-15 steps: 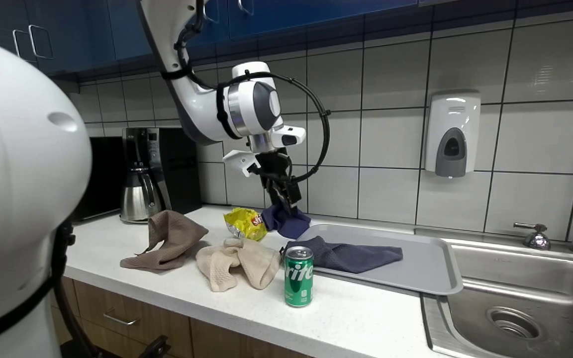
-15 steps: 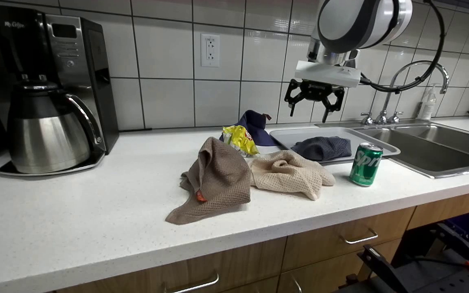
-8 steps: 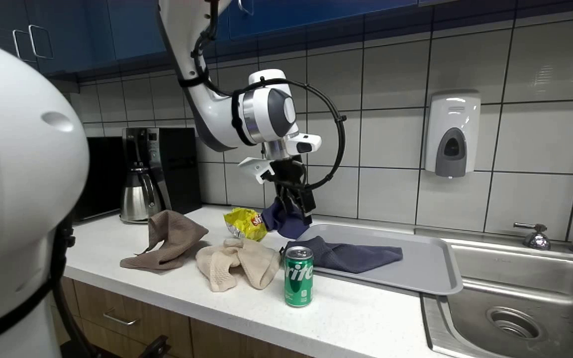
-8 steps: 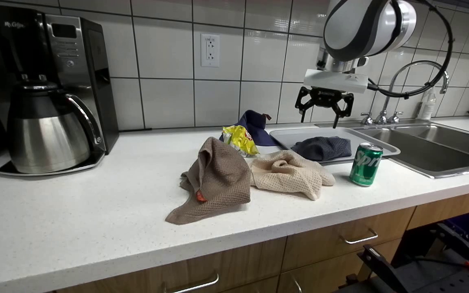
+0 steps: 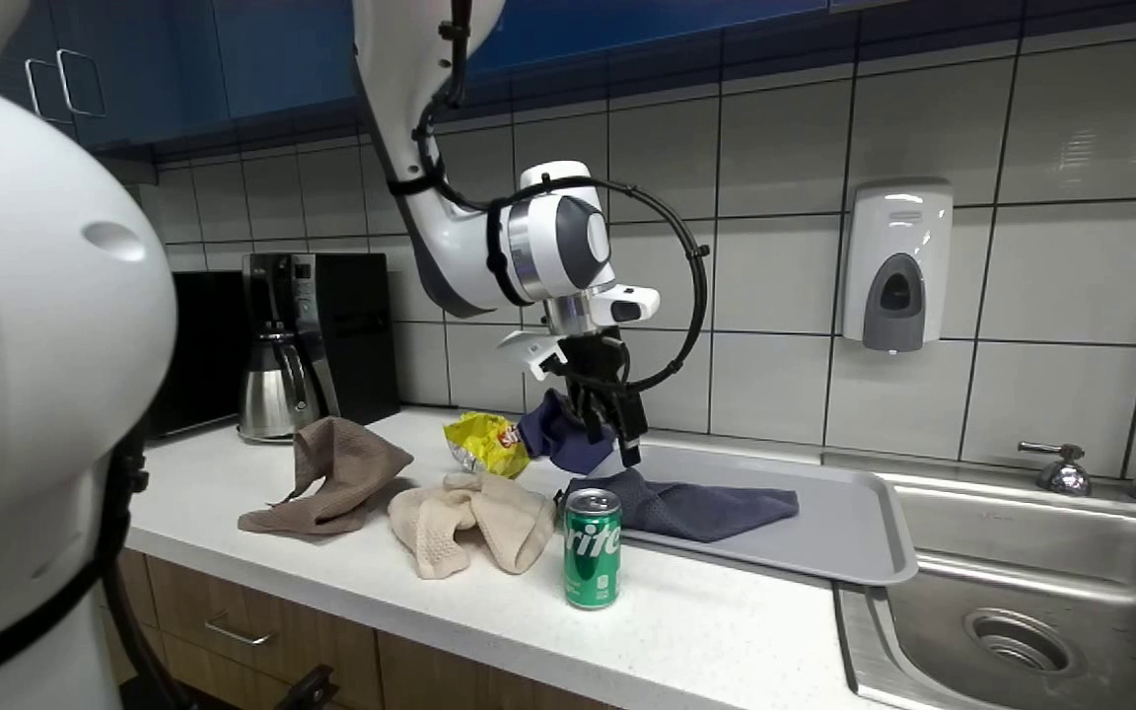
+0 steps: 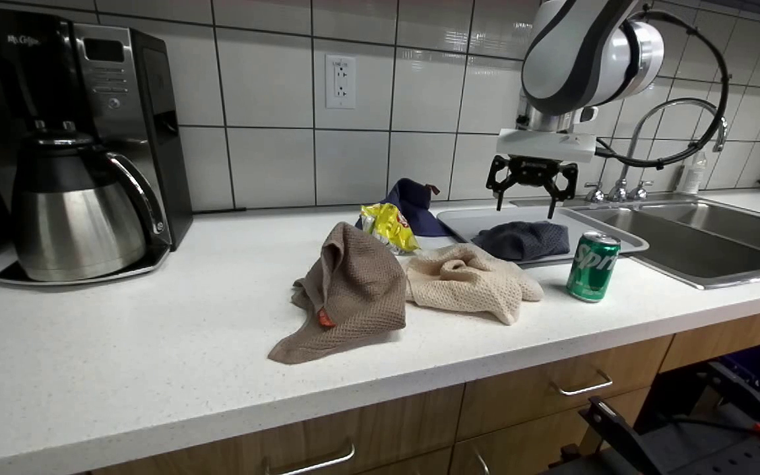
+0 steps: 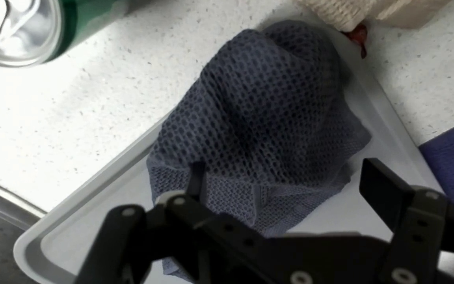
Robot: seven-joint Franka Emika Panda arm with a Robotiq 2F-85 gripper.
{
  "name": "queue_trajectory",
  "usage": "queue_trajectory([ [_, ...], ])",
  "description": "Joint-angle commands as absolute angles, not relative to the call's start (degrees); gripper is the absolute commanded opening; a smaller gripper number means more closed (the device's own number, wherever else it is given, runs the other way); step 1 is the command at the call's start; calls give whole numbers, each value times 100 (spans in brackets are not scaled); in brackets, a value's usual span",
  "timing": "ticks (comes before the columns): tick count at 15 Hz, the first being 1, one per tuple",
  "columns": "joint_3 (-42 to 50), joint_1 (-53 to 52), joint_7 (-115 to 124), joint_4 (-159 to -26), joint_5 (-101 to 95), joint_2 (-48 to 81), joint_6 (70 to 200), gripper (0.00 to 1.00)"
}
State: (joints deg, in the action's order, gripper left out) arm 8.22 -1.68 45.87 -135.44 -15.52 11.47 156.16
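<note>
Tool (image 7: 283, 169): black, jaws wide apart, above slate-blue cloth (image 7: 266, 110). Slate-blue cloth: crumpled, on grey tray (image 5: 844, 532). Sprite can (image 5: 592, 567): green, upright on bench (image 6: 189, 343), near beige cloth (image 5: 514, 523). Purple cloth (image 6: 414, 214): beside yellow packet (image 6: 389, 227).

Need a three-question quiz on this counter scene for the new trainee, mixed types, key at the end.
1. True or false: the pincer is shut.

2. Which of these rests on the tray?
A) yellow bag
B) slate cloth
C) coffee pot

3. Order from left to right, as seen in both exterior views: can, brown cloth, beige cloth.

Key:
1. False; its jaws stand apart.
2. B.
3. Brown cloth, beige cloth, can.
</note>
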Motion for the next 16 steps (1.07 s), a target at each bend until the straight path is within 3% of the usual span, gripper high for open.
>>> queue_trajectory([
  [1,976,-285,4651,-13165,-1644,1513,15381,100],
  [16,1431,-497,4609,-13036,-1605,1846,15142,100],
])
